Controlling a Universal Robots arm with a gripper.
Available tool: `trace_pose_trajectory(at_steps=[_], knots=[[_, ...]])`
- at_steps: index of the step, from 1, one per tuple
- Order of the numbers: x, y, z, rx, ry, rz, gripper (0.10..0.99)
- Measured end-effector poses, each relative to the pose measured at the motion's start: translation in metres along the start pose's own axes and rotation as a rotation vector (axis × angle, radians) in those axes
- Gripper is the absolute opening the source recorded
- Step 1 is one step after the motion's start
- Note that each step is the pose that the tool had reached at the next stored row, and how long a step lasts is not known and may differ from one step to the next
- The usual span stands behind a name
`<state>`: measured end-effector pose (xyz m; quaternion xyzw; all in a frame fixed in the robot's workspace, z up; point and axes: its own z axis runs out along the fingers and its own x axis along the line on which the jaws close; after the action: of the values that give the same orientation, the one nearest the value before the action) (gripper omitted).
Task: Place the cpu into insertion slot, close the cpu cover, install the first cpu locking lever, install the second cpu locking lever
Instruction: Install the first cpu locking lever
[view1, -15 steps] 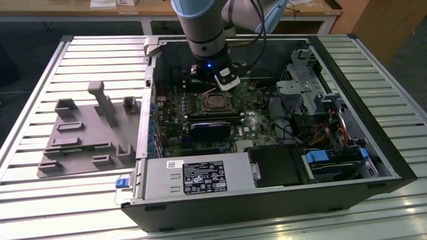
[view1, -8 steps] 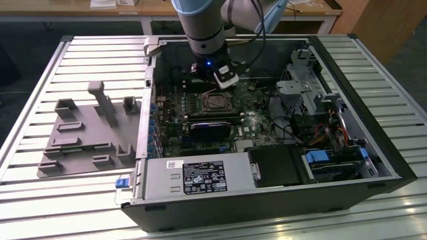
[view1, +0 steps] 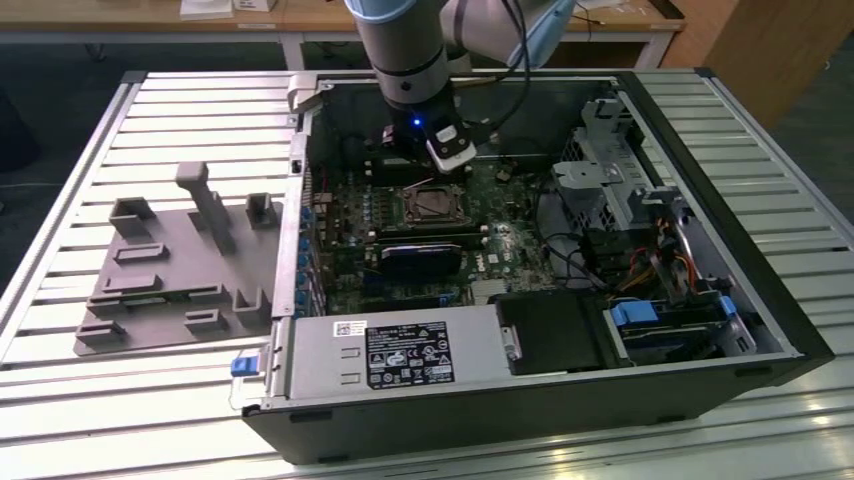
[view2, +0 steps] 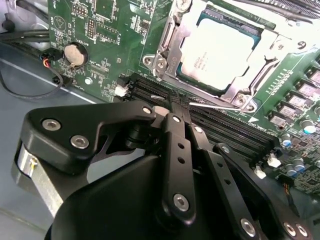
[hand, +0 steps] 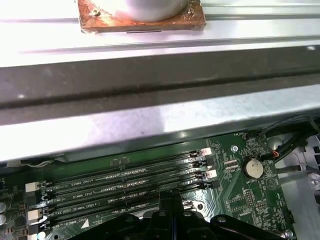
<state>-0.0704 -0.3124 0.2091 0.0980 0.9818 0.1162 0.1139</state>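
Note:
In the second wrist view the cpu (view2: 217, 50), pale and silvery, lies in the insertion slot (view2: 165, 65) on the green board. The silvery cpu cover (view2: 245, 86) lies flat around it as a frame. My gripper (view2: 172, 101) hovers over the long black memory slots beside the socket, its black fingers (view2: 176, 150) shut with nothing seen between them. A thin metal rod (view2: 212, 105) runs along the socket's edge from close to the fingertips; I cannot tell if they touch it. In the exterior view the gripper (view1: 450, 162) hangs just behind the insertion slot (view1: 430, 204), inside the open computer case.
A grey fixture plate (view1: 174, 270) lies on the slatted table at the exterior view's left. Inside the case are a power supply (view1: 387, 355), a drive cage (view1: 627, 170) and loose cables (view1: 574, 250). The case wall (hand: 160, 85) rises behind the memory slots (hand: 120, 187).

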Motion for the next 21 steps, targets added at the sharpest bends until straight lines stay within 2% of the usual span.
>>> trace_pose_trajectory(at_steps=[4, 11, 15, 21], knots=[[0.0009, 0.0029, 0.0017, 0.024, -0.0041, -0.006, 0.102], [0.002, 0.0069, 0.0031, 0.032, -0.0061, -0.007, 0.102], [0.0022, 0.0071, 0.0036, 0.042, -0.0121, 0.014, 0.102], [0.0033, 0.0112, 0.0052, 0.046, -0.0164, 0.031, 0.102]])
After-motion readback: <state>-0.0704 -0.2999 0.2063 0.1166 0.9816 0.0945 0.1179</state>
